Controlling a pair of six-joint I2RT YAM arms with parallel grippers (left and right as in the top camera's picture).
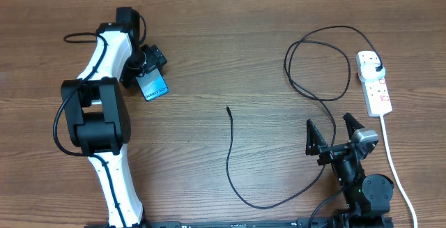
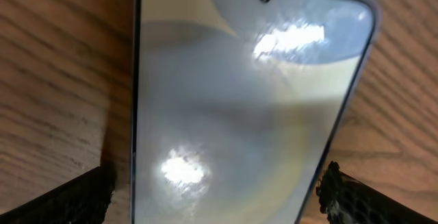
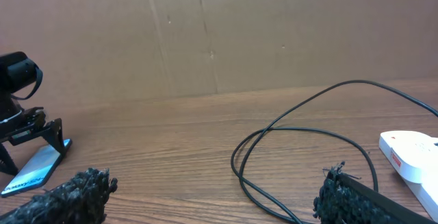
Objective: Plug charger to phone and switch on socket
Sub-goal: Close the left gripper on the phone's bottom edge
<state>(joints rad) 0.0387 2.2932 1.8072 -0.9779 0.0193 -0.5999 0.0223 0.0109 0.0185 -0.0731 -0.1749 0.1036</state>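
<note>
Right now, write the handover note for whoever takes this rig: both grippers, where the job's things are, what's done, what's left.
Left gripper: jaws straddle the phone at the far left of the table. They are open and do not clamp it.
Right gripper: jaws open and empty, at the near right beside the charger.
Charger: its black plug looks seated in the socket at the far right. Its connector tip lies loose mid-table, apart from the phone.
Done: apparently only the plug in the socket.
Left: put the connector tip into the phone and switch the socket on. The switch position is unreadable.
</note>
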